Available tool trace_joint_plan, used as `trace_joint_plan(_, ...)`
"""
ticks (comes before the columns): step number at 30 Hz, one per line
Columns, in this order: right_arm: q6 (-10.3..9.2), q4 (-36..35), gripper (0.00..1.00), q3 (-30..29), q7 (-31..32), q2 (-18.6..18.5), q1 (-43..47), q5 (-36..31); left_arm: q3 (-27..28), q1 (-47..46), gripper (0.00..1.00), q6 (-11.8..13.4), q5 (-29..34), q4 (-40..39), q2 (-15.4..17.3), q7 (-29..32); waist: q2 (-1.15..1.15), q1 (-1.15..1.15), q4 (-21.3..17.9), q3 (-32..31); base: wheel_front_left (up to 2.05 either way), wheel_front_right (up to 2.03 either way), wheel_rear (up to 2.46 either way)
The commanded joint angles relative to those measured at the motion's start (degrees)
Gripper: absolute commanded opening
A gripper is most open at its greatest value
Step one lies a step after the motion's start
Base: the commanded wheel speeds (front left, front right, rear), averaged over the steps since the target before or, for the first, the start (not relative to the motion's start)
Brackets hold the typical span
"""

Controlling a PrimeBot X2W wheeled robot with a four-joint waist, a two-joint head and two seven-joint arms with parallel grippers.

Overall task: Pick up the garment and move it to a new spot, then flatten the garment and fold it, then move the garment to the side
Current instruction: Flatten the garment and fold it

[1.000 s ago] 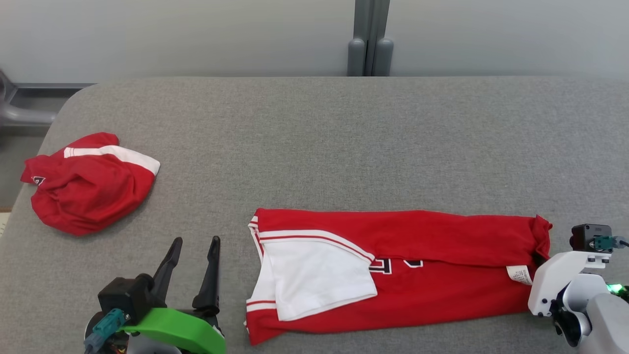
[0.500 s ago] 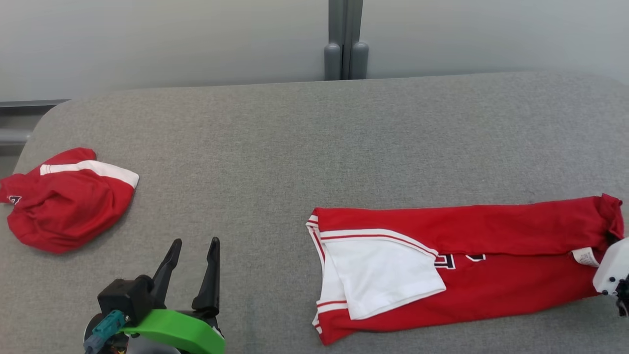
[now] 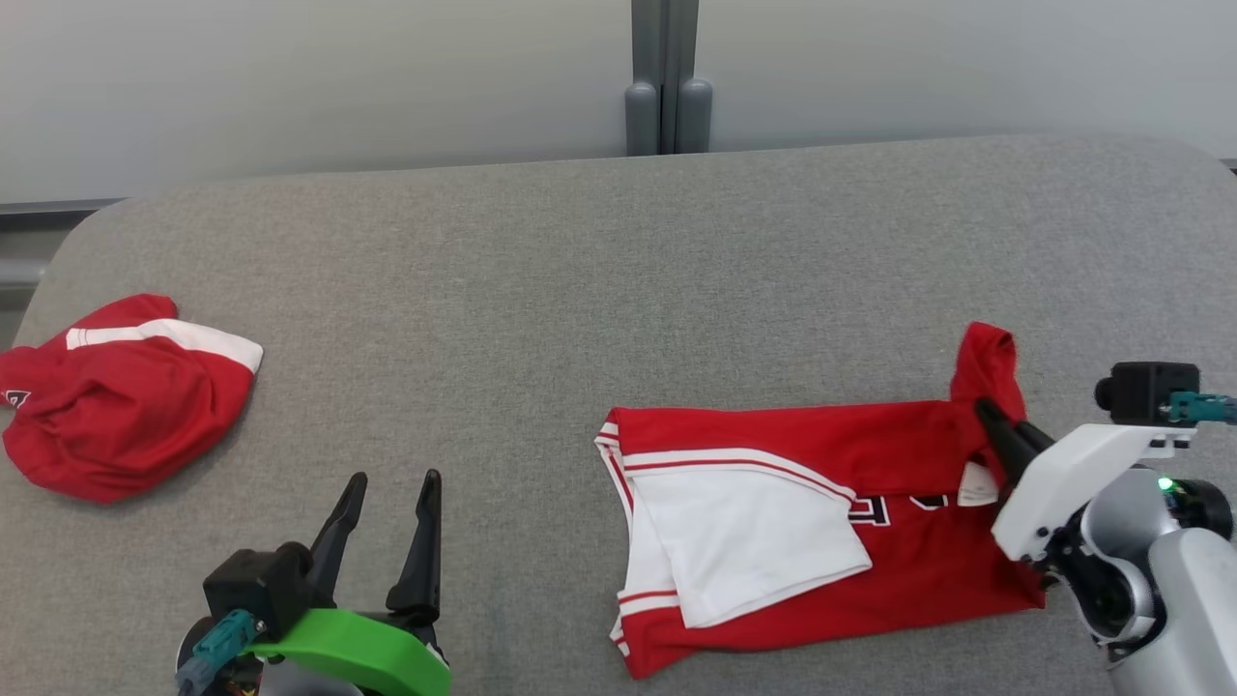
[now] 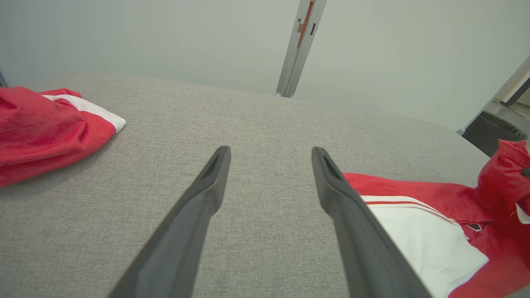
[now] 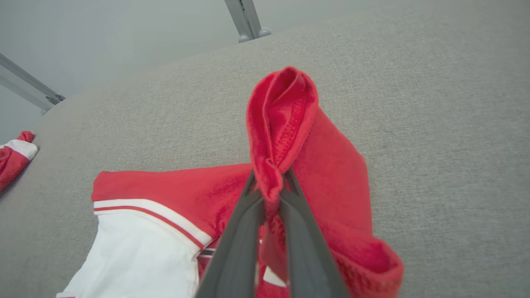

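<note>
R gripper (image 3: 984,410) (image 5: 270,184): jaws closed on a bunched red corner of the jersey (image 3: 870,435) (image 5: 331,165), at its right end, far edge. The pinched cloth sticks up past the tips as a rolled red fold. That corner stands up off the tabletop (image 3: 580,290), w/ fabric draping down from it on both sides. A white label (image 3: 976,483) shows just beside the fingers in head view. The white wrist housing overlaps the jersey's right edge.

Rest of the jersey lies flat, long axis L-R, near the front edge of the tabletop, right of centre. It's folded lengthwise: red band along the far side, and a white panel w/ red-and-white trim at the left end. A bit of dark lettering shows mid-body between panel and label.

L gripper (image 3: 394,478) (image 4: 271,151): jaws wide open, nothing between them. Fingers point away from the robot over bare tabletop at front left. The jersey's left end is to its right, apart from it.

2nd garment (image 3: 116,416) (image 4: 41,124) (image 5: 12,159): crumpled red heap w/ a white band on top, at the tabletop's left edge. It's well apart from the jersey and both grippers.

Grey post (image 3: 662,97) stands against the wall behind the tabletop's far edge, about mid-width.
</note>
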Motion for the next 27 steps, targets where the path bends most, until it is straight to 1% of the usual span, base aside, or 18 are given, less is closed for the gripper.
trace_joint_plan(1,0.0,-2.04,0.0,0.99,0.52,0.85,0.97,0.43,0.15,-0.96,1.0,-0.26,-0.51,0.12,0.0,-0.23,0.0,0.0,0.47,0.3,0.0,0.0,0.0)
trace_joint_plan(4,0.01,-5.56,0.0,4.18,1.49,4.37,1.81,1.57,0.12,-1.37,1.0,-0.39,-0.61,0.37,-0.05,-0.26,0.0,0.0,1.17,0.63,0.0,0.0,0.0)
trace_joint_plan(6,0.01,-6.2,0.0,6.15,1.41,6.35,1.94,1.69,-0.08,-1.78,1.0,-0.53,-0.55,0.52,-0.15,-0.19,0.0,0.0,1.79,0.84,0.0,0.0,0.0)
trace_joint_plan(8,0.0,-5.68,0.0,8.21,0.92,8.45,1.76,2.02,-0.25,-2.22,1.0,-0.71,-0.47,0.64,-0.29,-0.11,0.0,0.0,2.43,0.97,0.0,0.0,0.0)
trace_joint_plan(12,0.0,-2.92,0.0,12.72,-0.44,11.31,0.67,3.8,-0.54,-3.01,1.0,-0.87,-0.32,0.79,-0.46,0.05,0.0,0.0,3.99,1.48,0.0,0.0,0.0)
trace_joint_plan(16,0.01,0.95,0.0,16.3,-2.81,12.42,-1.2,5.8,-0.18,-3.64,1.0,-0.8,-0.43,0.9,-0.35,-0.2,0.0,0.0,5.31,2.12,0.0,0.0,0.0)
trace_joint_plan(19,0.01,4.42,0.0,17.9,-4.77,12.69,-3.06,6.64,-0.02,-3.86,1.0,-0.89,-0.57,1.08,-0.2,-0.34,0.0,0.0,5.95,2.48,0.0,0.0,0.0)
trace_joint_plan(23,0.01,8.77,0.01,21.1,-7.17,12.81,-5.52,9.66,-0.08,-4.17,1.0,-0.98,-0.68,1.33,-0.49,-0.67,0.0,0.0,6.61,2.84,0.0,0.0,0.0)
trace_joint_plan(24,0.01,9.84,0.25,22.23,-7.49,12.81,-5.96,11.07,-0.15,-4.16,1.0,-0.98,-0.71,1.42,-0.6,-0.75,0.0,0.0,6.72,2.91,0.0,0.0,0.0)
trace_joint_plan(25,0.01,10.76,1.0,23.13,-8.07,12.8,-6.59,12.19,-0.15,-4.18,1.0,-0.95,-0.74,1.52,-0.69,-0.82,0.0,0.0,6.76,2.96,0.0,0.0,0.0)
trace_joint_plan(27,0.01,12.19,1.0,24.79,-9.1,12.77,-7.77,13.68,-0.2,-4.23,1.0,-0.97,-0.73,1.69,-0.83,-0.77,0.0,0.0,6.78,2.93,0.0,0.0,0.0)
